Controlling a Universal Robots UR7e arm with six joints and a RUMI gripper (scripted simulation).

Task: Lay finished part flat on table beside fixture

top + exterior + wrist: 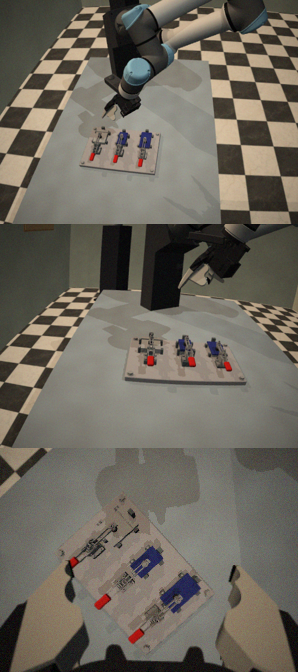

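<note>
The fixture plate [129, 166] [164, 377] [172, 624] holds three stations. The finished part [103, 138] [126, 524] is pale, close to the plate's colour, in the left station under a clamp arm; its slot is not clear. That clamp's red handle [92, 156] [150, 360] [74, 562] lies toward the plate's front. A narrower blue blank [125, 140] [182, 346] [153, 557] sits in the middle station and a wider blue blank [148, 140] [212, 348] [187, 586] in the right one, each under its clamp. My gripper [113, 117] [201, 284] [151, 564] is open and empty, high above and behind the plate.
Small posts surround each station. The middle clamp's red handle [115, 158] [192, 361] [102, 601] and the right clamp's red handle [140, 163] [227, 366] [136, 636] also lie toward the front. A black column [161, 278] stands at the table's back.
</note>
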